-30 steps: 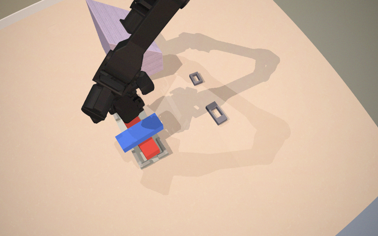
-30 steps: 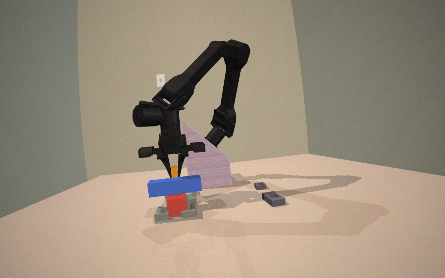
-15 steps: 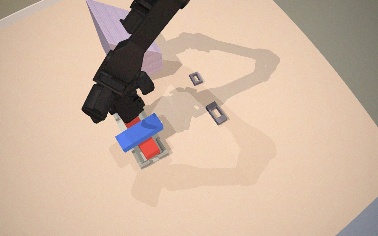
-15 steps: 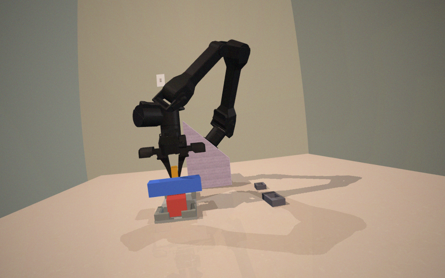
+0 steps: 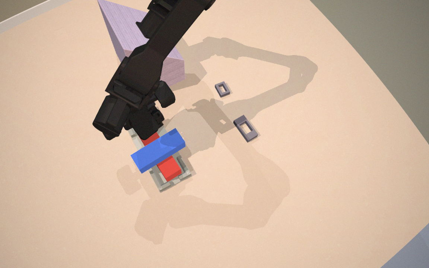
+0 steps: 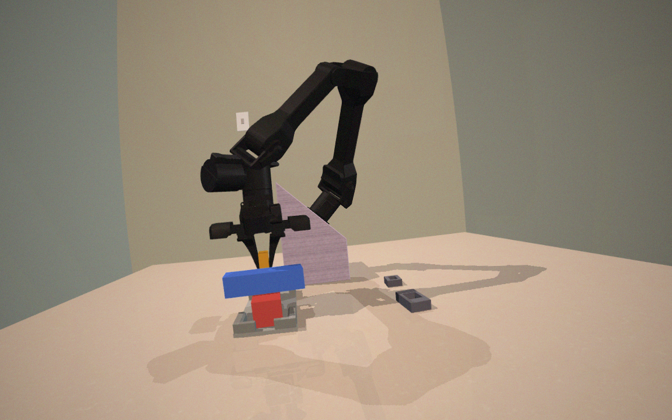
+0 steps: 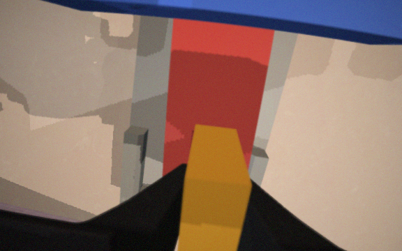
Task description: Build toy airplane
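The red fuselage (image 5: 169,168) (image 6: 266,310) (image 7: 218,84) lies lengthwise in the grey cradle (image 5: 164,186) (image 6: 244,328) (image 7: 152,73) and looks flat. The blue wing (image 5: 157,149) (image 6: 263,283) (image 7: 292,10) lies across its top; its tab is hidden. My gripper (image 6: 263,264) (image 7: 209,176) is shut on the orange tail fin (image 6: 263,255) (image 7: 215,153), upright over the tail part of the fuselage, behind the wing. The fin covers nearly all of the tail socket in the wrist view. Its tab and underside are hidden, so I cannot tell whether it touches the fuselage.
A tall purple sloped block (image 5: 176,70) (image 6: 315,255) stands behind the cradle, close to the arm. A larger dark open holder (image 5: 252,136) (image 6: 422,304) and a smaller one (image 5: 218,91) (image 6: 393,283) stand to the right of the cradle; both look empty.
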### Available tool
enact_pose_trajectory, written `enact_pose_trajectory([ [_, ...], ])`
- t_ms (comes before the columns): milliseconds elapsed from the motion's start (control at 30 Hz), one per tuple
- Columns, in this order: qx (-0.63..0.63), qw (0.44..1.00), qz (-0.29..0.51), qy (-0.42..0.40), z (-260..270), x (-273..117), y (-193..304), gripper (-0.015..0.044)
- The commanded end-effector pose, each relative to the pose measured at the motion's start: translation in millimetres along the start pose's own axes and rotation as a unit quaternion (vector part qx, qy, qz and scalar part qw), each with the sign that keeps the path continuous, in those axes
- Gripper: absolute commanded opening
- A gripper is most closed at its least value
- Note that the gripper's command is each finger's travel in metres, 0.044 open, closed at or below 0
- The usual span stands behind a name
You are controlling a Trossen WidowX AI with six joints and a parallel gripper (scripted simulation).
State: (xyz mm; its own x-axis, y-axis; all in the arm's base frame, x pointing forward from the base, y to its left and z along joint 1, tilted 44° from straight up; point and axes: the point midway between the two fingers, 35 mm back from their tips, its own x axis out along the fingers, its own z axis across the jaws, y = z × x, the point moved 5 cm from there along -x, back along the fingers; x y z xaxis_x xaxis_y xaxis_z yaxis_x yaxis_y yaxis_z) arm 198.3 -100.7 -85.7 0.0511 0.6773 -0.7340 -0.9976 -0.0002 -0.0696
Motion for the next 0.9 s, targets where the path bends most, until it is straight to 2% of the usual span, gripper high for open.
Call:
enact_pose_trajectory([
  [0, 0.001, 1.000, 0.002, -0.002, 0.0, 2.6, 1.3, 0.0067],
  [567, -0.001, 1.000, 0.000, 0.000, -0.1, 1.0, 0.1, 0.0079],
  [700, -0.001, 1.000, 0.000, 0.000, -0.1, 1.0, 0.1, 0.0052],
  [767, -0.001, 1.000, 0.000, 0.000, -0.1, 1.0, 0.1, 0.0000],
  [867, -0.001, 1.000, 0.000, 0.000, -0.1, 1.0, 0.1, 0.0000],
])
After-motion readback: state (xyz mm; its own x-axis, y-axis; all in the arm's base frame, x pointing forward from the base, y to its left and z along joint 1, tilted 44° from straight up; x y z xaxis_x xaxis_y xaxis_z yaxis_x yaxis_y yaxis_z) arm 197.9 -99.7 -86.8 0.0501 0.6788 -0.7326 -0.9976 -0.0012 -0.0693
